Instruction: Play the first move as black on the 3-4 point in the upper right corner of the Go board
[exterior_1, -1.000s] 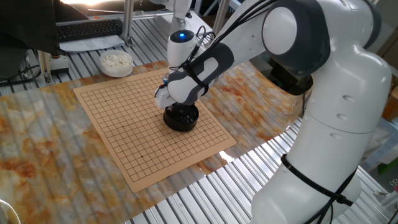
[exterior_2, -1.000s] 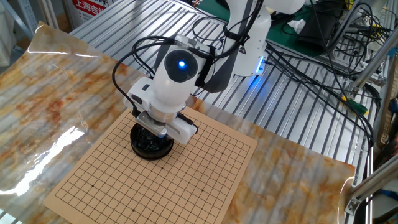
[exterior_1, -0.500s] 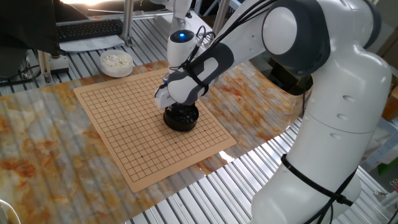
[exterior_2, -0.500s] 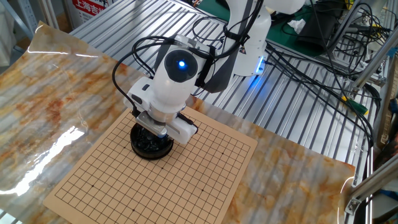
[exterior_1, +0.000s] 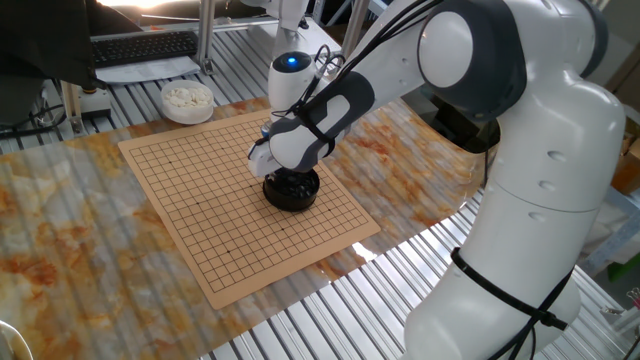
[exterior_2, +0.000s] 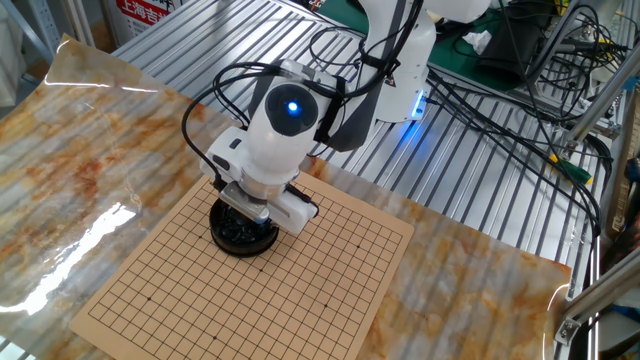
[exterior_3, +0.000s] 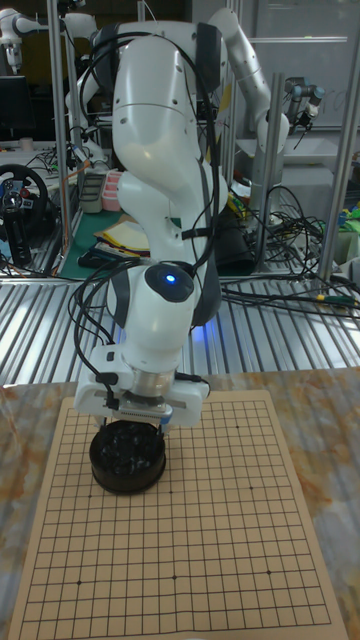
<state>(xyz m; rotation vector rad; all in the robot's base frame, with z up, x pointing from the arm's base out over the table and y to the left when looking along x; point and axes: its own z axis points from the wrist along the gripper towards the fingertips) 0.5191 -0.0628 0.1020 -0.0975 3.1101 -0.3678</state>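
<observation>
The black stones (exterior_3: 126, 450) lie heaped in the wide black bowl (exterior_3: 127, 474), which sits on the Go board (exterior_2: 330, 290) itself, at its left side in the tall view. None is on the grid yet. My gripper (exterior_3: 136, 418) hangs right over the bowl, and against a second ago I have come down slightly; my jaws are wide open, so they are not clamped on a stone. Once I have one, the carry comes next. The stones look small, glossy and rounded; the board is flat pale wood with thin dark lines. A white bowl (exterior_1: 187, 101) of white stones stands beyond the middle of the far edge.
</observation>
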